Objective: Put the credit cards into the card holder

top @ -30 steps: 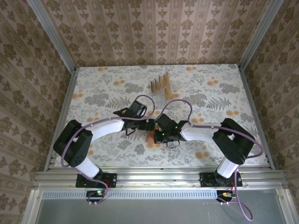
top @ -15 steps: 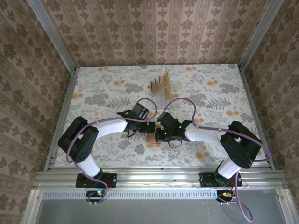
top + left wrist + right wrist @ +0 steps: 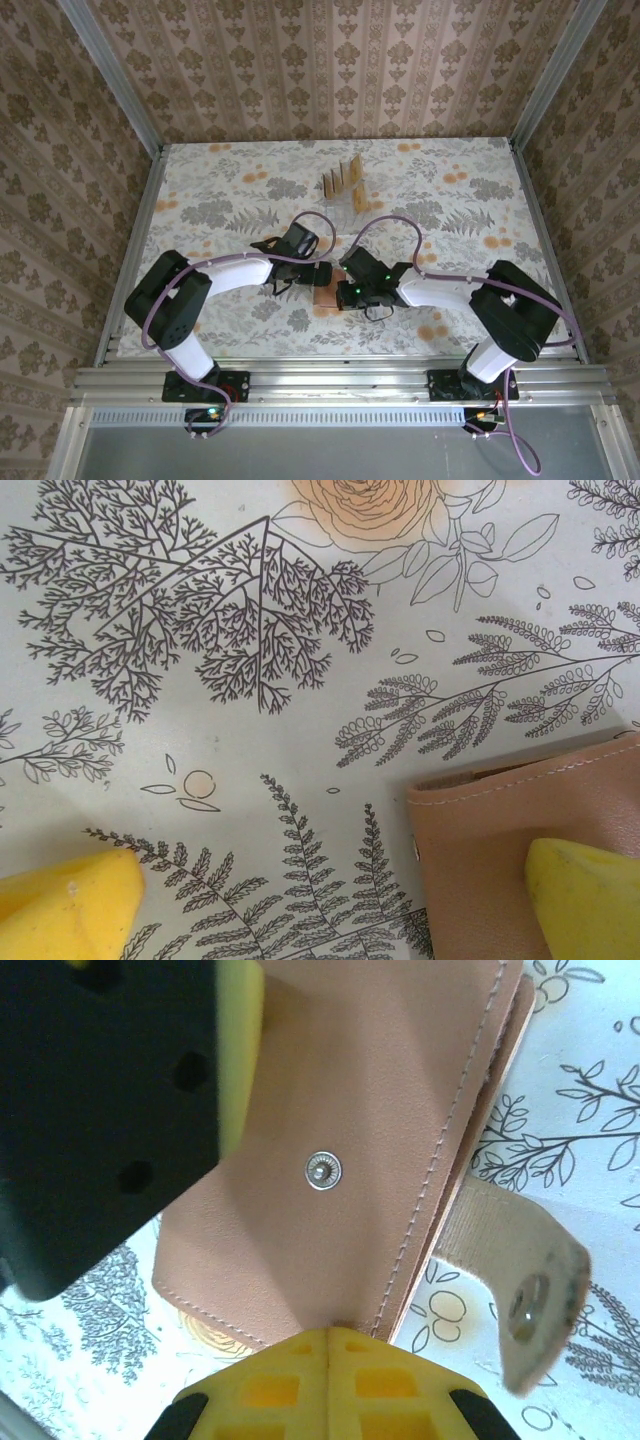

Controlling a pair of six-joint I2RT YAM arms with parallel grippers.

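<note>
Bench (image 3: 200, 200): floral cloth.
Left hand (image 3: 330, 900): fingers wide apart, one fingertip over card holder (image 3: 500, 840) corner.
Right hand (image 3: 330, 1345): fingers pressed together, tips at holder's edge.
Card holder: folded, strap (image 3: 520, 1270) unsnapped, lying between both hands.
Credit cards (image 3: 343, 177): upright, well beyond both hands, far side; neither arm clearly nearer.

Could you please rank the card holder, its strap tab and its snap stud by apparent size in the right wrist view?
Largest: card holder.
Middle: strap tab.
Smallest: snap stud on the holder's face.
</note>
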